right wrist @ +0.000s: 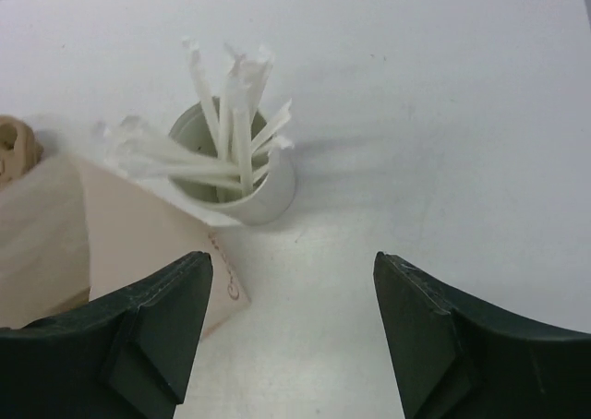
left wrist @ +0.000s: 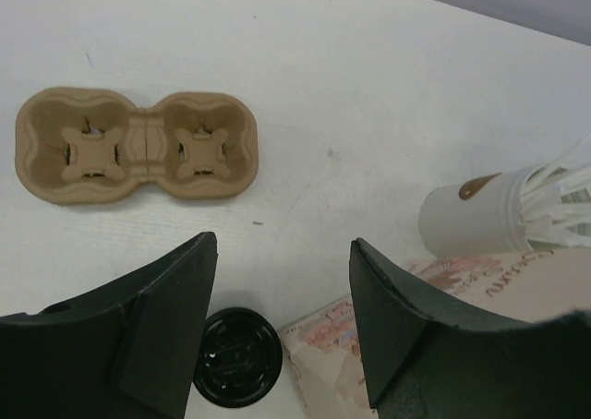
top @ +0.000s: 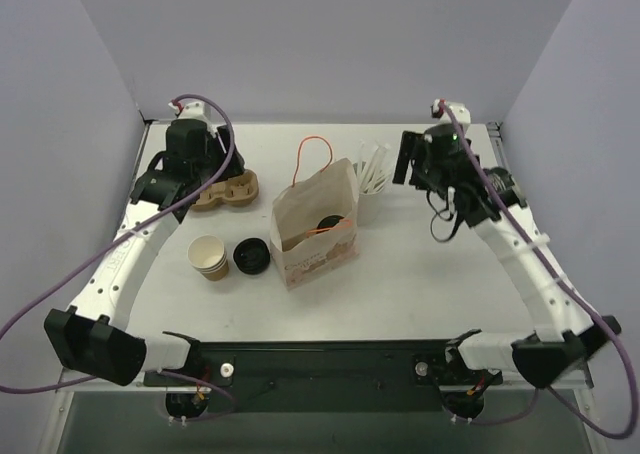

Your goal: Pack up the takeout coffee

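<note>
Risk sits mostly in the middle of the table, but start nearest: a stack of lidless tan cups and a loose black lid lie just beside each other to the near left. An arm sweeping low on its way home could knock either into the paper bag standing just to their right. That bag looks light and top-heavy, so a brush against its wall or a snag on its orange handle would probably tip it and spill what it holds. The takeout coffee is inside the bag. Through the open mouth only its round black lid shows, dark and flat, facing up. The brown paper wall hides the rest, so whether the cup stands square on the bag's floor or leans cannot be told, and a leaning cup could leak at the lid. Farther back, a pulp cup carrier lies to the far left and a white holder of wrapped straws stands right beside the bag's far right corner, easy to topple. The left gripper and right gripper hang over the far side, jaws wide apart and holding nothing.
</note>
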You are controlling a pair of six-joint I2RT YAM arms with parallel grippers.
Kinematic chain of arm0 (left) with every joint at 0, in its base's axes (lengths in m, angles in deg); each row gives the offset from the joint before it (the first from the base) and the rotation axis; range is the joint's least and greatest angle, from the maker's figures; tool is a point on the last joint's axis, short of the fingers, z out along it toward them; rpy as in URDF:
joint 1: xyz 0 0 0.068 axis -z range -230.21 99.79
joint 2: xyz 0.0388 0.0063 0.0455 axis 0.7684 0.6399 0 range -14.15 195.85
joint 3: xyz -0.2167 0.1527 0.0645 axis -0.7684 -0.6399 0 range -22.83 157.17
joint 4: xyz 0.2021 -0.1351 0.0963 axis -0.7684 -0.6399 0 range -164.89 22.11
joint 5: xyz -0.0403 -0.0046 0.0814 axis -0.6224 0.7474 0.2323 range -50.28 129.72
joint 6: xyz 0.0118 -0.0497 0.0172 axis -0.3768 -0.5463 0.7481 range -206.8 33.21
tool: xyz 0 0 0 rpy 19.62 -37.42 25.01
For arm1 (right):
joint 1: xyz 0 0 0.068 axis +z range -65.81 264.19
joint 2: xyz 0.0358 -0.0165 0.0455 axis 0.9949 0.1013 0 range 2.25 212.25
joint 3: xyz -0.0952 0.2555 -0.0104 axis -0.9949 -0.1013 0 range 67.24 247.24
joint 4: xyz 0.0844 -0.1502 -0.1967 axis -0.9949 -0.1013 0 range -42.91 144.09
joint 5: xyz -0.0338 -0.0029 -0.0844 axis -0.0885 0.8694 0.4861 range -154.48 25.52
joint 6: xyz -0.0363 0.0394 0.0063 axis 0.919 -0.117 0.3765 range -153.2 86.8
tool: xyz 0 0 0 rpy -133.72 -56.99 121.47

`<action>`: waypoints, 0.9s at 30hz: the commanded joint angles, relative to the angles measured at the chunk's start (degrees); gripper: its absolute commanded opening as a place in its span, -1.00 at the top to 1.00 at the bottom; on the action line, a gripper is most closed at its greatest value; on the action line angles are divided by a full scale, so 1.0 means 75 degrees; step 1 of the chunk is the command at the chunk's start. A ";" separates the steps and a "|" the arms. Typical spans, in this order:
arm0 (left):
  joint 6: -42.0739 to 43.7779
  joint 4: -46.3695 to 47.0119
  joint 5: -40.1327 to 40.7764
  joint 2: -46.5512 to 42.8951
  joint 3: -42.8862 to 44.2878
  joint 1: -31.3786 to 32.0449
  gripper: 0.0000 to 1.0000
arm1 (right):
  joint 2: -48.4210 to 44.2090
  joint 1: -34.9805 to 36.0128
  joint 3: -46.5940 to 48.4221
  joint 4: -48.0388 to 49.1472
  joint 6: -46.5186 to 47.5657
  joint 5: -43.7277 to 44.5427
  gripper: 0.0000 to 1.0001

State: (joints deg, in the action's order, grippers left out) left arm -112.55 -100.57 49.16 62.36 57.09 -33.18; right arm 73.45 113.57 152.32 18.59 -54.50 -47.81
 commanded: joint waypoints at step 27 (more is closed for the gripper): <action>-0.0398 -0.0481 -0.0836 -0.1881 -0.0777 0.0471 -0.39 | 0.5073 -0.3004 0.2508 0.1992 0.0132 -0.6148 0.43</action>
State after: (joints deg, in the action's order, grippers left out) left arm -115.96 -104.09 42.58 48.37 48.89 -29.70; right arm 110.93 91.02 169.04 30.76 -54.11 -90.80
